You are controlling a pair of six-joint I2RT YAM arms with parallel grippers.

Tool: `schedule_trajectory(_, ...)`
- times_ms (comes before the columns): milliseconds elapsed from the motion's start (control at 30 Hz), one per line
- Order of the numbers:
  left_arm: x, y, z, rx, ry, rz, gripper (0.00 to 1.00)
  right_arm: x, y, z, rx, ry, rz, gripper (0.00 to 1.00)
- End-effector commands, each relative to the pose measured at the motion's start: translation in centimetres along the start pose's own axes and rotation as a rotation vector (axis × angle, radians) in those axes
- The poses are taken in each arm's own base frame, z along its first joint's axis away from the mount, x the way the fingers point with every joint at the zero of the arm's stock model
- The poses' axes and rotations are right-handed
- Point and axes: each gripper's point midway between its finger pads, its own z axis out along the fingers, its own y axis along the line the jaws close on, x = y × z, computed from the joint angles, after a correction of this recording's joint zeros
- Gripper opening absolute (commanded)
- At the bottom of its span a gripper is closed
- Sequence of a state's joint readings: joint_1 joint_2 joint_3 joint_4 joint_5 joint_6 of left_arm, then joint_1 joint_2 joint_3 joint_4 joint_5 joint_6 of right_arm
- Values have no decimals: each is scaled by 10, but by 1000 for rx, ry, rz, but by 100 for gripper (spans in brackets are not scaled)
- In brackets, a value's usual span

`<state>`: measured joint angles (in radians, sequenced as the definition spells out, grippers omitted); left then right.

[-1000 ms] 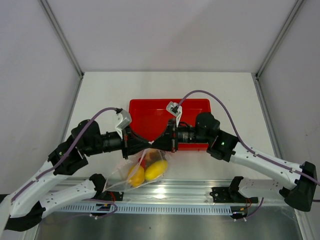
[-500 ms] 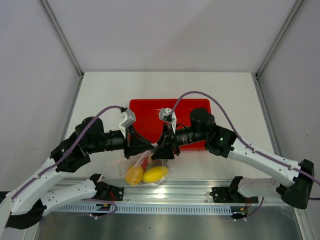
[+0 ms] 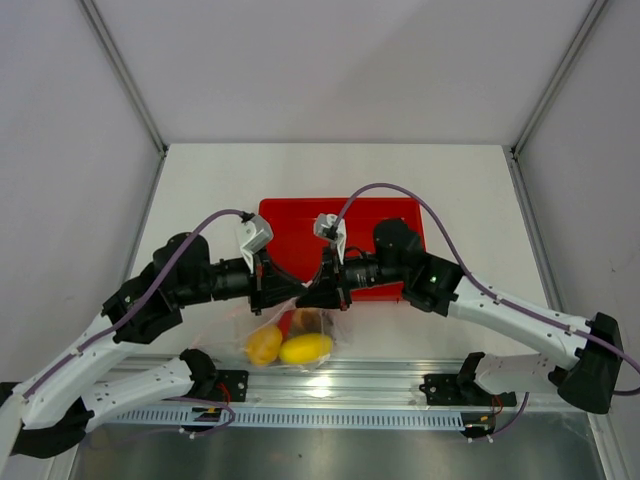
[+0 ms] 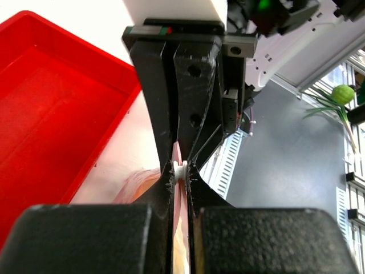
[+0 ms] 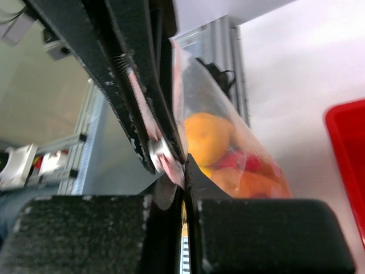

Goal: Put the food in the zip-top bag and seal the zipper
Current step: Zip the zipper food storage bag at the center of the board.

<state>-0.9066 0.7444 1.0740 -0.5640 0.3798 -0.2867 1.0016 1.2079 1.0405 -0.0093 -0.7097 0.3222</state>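
Both left gripper (image 4: 181, 171) & right gripper (image 5: 174, 171) clamp zip-top bag (image 3: 236, 336), zipper (image 4: 176, 154) mostly hidden.

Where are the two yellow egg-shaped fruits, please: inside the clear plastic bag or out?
Inside: two yellow fruits show through the clear plastic bag.

My desk (image 3: 200, 190) is a plain white top. A red tray (image 3: 290, 215) lies flat on it about the middle, its long sides running 9 to 3 o'clock. At the tray's 6 o'clock the zip-top bag (image 3: 285, 342) sags toward the white top; whether its bottom touches I cannot tell. A metal rail (image 3: 380, 380) runs along the 6 o'clock edge.
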Motion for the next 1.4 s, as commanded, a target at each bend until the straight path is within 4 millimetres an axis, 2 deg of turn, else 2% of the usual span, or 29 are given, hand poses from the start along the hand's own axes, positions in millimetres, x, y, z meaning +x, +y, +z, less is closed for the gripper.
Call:
schedule_trajectory(0, 7, -2, -5, 7, 16, -4, 1, -47, -21, -16, 207, -220, 3, 0)
schedule_trajectory(67, 11, 2, -6, -13, 15, -7, 1, -55, -23, -24, 254, -275, 27, 0)
schedule_trajectory(200, 21, 8, -4, -35, 39, -20, 1, -59, -37, -34, 338, -362, 128, 0)
schedule_trajectory(233, 23, 9, -4, -38, 45, -21, 1, -53, -42, -34, 350, -361, 151, 0)
schedule_trajectory(467, 31, 16, -14, -91, 63, -16, 1, -52, -48, -43, 332, -434, 241, 0)
schedule_trajectory(567, 29, 15, -19, -97, 53, -6, 1, -48, -37, -39, 273, -390, 205, 0)
schedule_trajectory(633, 25, 12, -22, -86, 46, -1, 0, -45, -24, -35, 204, -340, 146, 0)
schedule_trajectory(667, 23, 9, -23, -77, 44, 3, 0, -36, -16, -33, 161, -279, 90, 0)
schedule_trajectory(700, 19, 7, -23, -67, 37, 7, 1, -39, -9, -34, 135, -259, 53, 0)
schedule_trajectory(733, 18, 5, -22, -59, 38, 7, 1, -29, -5, -34, 112, -196, 4, 2)
schedule_trajectory(767, 18, 4, -22, -49, 41, 7, 1, -29, -2, -35, 101, -176, -26, 8)
schedule_trajectory(800, 17, 2, -21, -41, 40, 8, 1, -36, 6, -37, 85, -169, -65, 21)
schedule_trajectory(833, 16, 0, -20, -30, 35, 12, 1, -36, 10, -38, 68, -150, -93, 27)
schedule_trajectory(867, 15, -1, -19, -21, 36, 11, 1, -27, 12, -39, 48, -95, -122, 33)
schedule_trajectory(900, 17, -1, -18, -17, 40, 9, 1, -26, 13, -40, 42, -78, -139, 43)
schedule_trajectory(933, 17, -1, -18, -14, 41, 7, 1, -31, 17, -41, 37, -66, -154, 45)
schedule_trajectory(1033, 17, -4, -16, 0, 45, 0, 1, -37, 17, -40, 0, -38, -180, 49)
schedule_trajectory(1100, 17, -5, -17, 6, 44, -2, 1, -36, 11, -35, -17, -13, -164, 49)
schedule_trajectory(1367, 11, -9, -20, 15, 33, 5, 0, -30, 13, -27, -90, 40, -147, 48)
